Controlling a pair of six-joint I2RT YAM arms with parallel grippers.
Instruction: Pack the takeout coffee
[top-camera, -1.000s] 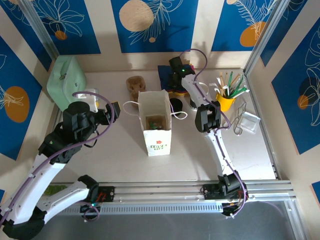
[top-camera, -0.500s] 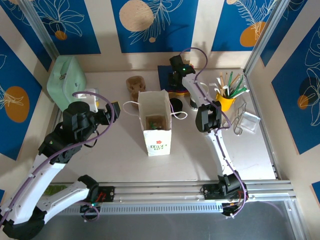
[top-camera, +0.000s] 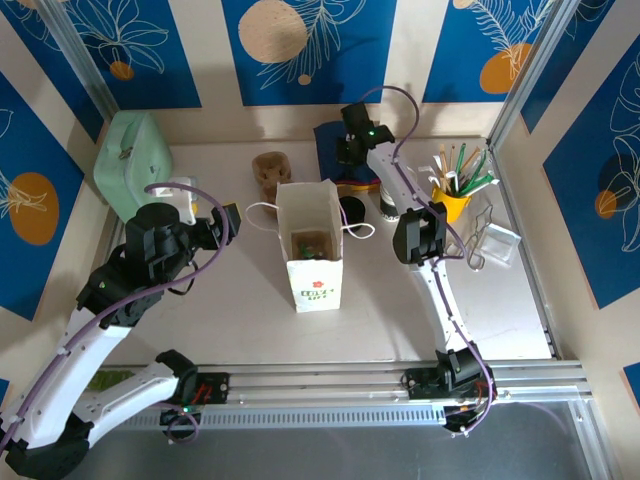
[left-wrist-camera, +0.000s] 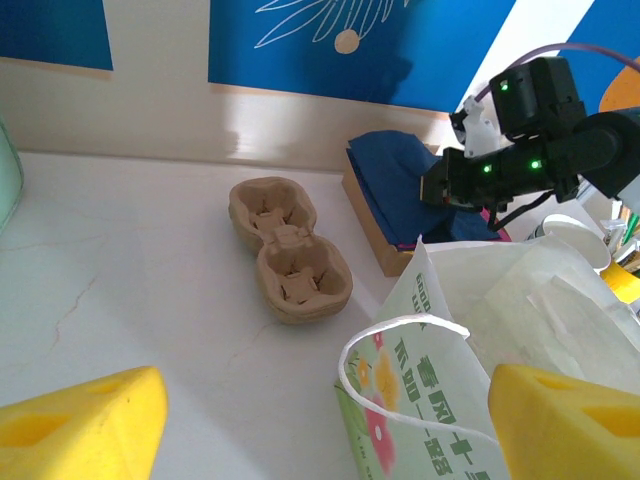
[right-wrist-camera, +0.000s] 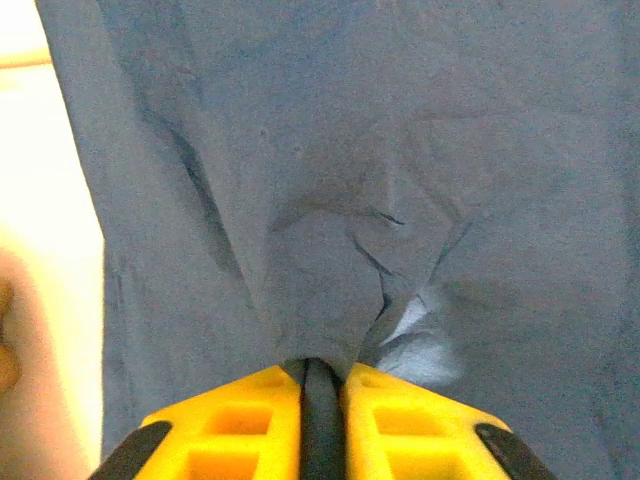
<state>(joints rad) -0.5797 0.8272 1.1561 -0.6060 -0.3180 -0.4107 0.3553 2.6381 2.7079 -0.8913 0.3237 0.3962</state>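
right gripper (right-wrist-camera: 320, 375) just closed, now pinching a fold of the blue napkin (right-wrist-camera: 400, 200) at the back of the surface (top-camera: 240, 300); left gripper (left-wrist-camera: 320, 420) wide beside the paper bag (top-camera: 315, 285); takeout coffee (top-camera: 310, 243) looks still outside it

We find the takeout coffee (top-camera: 311, 243) outside the white paper bag (top-camera: 314, 285), which stands upright with its mouth open near the middle of the tabletop (top-camera: 240, 300). From the overhead view we look straight into the bag. We make out a small shape, olive-green and dark, low at the bottom and close to the bag's near wall. It sits in shadow and is too small for us to tell what it is. We also cannot tell whether the cup stands upright or leans.
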